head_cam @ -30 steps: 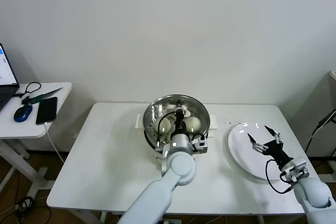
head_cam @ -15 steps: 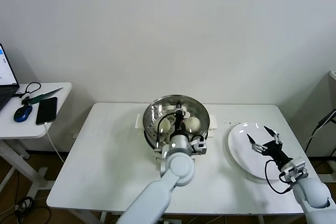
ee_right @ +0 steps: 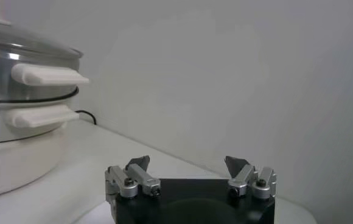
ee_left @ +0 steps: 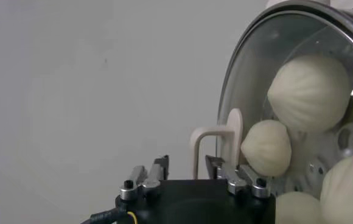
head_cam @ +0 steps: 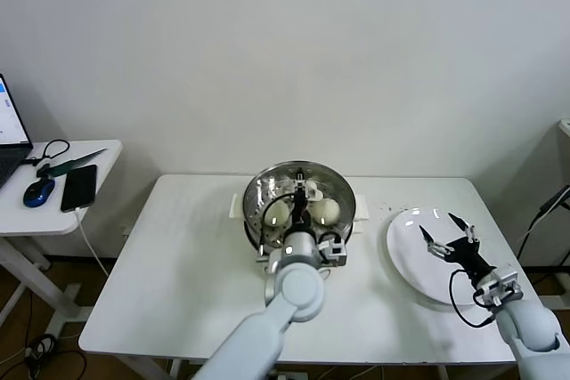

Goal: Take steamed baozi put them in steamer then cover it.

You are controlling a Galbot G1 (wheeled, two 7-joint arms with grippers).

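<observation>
Cover (ee_left: pixel 268 115) on steamer (head_cam: pixel 301 205); handle between open left claw (ee_left: pixel 187 172) fingers.

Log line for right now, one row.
cover: on steamer | baozi: inside | left gripper: open at cover handle | right gripper: open over white plate

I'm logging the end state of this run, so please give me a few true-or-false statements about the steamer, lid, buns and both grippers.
1. The cover sits on the steamer. True.
2. Baozi still lie on the white plate. False: the plate is bare; the buns are under the glass.
3. The left gripper has its jaws open beside the lid handle. True.
4. The right gripper holds a bun. False: it is open and empty above the plate.
</observation>
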